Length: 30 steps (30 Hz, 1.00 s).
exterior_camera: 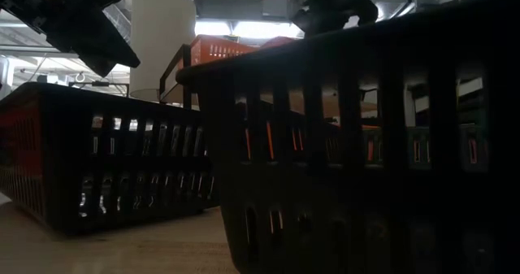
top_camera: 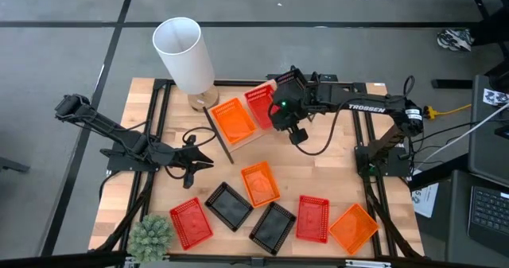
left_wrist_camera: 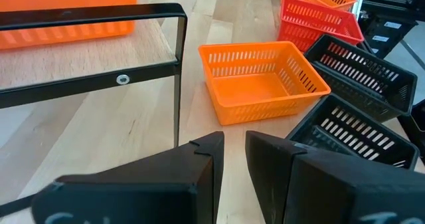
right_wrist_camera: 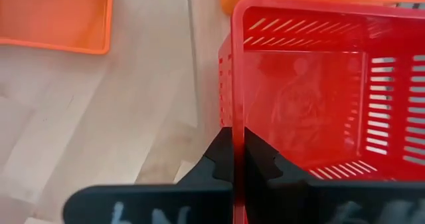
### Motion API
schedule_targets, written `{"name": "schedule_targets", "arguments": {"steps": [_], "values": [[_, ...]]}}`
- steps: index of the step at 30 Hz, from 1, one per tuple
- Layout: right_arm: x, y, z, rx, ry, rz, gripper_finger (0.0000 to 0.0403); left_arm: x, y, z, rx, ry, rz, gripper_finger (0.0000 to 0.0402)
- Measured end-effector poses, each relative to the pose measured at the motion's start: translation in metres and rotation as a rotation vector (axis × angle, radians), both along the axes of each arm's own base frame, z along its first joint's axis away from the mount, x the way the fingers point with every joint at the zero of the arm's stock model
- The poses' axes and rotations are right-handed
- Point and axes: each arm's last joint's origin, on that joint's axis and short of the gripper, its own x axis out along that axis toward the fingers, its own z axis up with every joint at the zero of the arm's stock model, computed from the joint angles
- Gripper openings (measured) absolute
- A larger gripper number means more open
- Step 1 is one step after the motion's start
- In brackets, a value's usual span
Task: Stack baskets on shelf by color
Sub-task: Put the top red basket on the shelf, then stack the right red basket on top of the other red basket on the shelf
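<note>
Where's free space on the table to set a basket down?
Bare wood between the shelf and the loose orange basket, and right of it below the right claw. The front edge is crowded: red basket, black baskets, plant.

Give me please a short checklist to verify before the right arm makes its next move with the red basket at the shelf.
1. Right gripper shut on the red basket wall: ok, fingers pinch its edge.
2. Red basket over the shelf, beside the orange basket there: ok in the high view.
3. Red basket resting flat on the board: cannot tell.
4. Left gripper clear of the shelf: ok, it hovers open in front of it, holding nothing.
5. White cylinder clear of the right arm: ok, it stands beyond the orange basket.
</note>
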Motion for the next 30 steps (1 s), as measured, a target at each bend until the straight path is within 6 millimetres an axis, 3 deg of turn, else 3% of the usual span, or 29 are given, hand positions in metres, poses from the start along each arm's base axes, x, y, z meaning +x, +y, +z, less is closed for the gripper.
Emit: {"name": "schedule_targets", "arguments": {"steps": [17,30], "values": [[0.009,-0.012,-0.014,0.055,0.017,-0.009,0.0002,0.000,0.000,0.000,0.000,-0.001,0.000,0.0057],[0.010,-0.014,-0.017,0.001,0.044,-0.041,0.0083,0.000,0.000,0.000,0.000,0.001,0.000,0.0057]]}}
